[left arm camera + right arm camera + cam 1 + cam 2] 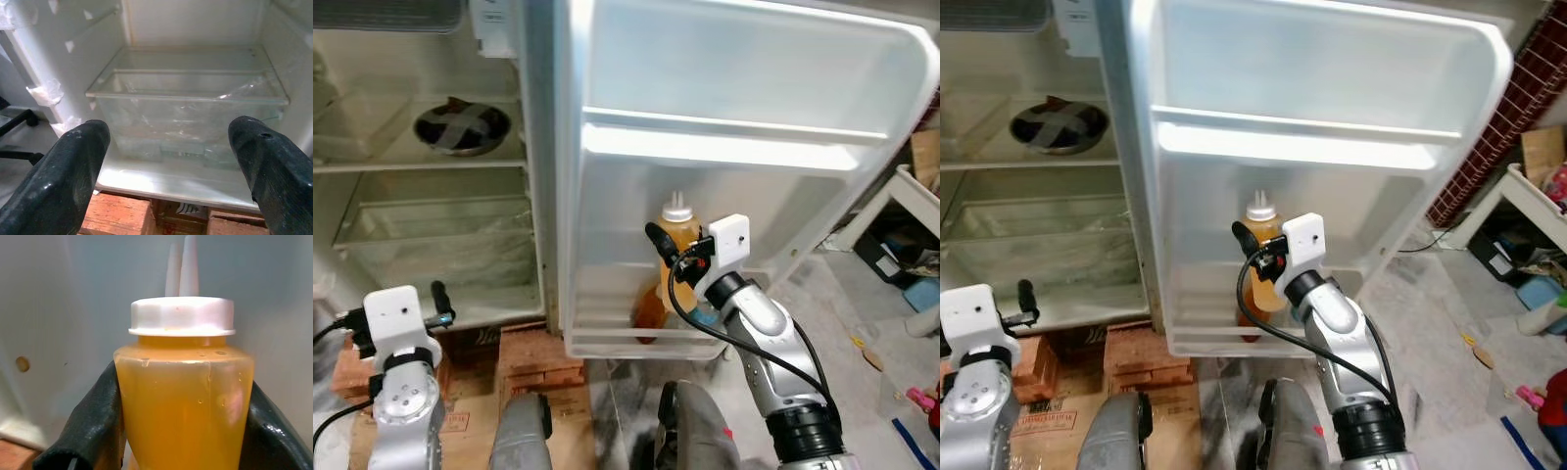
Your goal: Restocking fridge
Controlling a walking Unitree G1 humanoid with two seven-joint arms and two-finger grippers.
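A squeeze bottle (674, 227) of orange-yellow liquid, with a white nozzle cap, stands upright in the lower shelf (607, 343) of the open fridge door. My right gripper (668, 252) is shut on the bottle's upper body. In the right wrist view a black finger (93, 421) presses on each side of the bottle (183, 396). My left gripper (171, 161) is open and holds nothing. It is low at the left, in front of the fridge's clear crisper drawer (186, 122).
A dark bowl (462, 127) sits on the fridge's glass shelf above the crisper. The fridge rests on red bricks (543, 357), with cardboard in front. The door's upper shelf (724, 147) holds nothing. A white table (913, 196) and floor clutter lie to the right.
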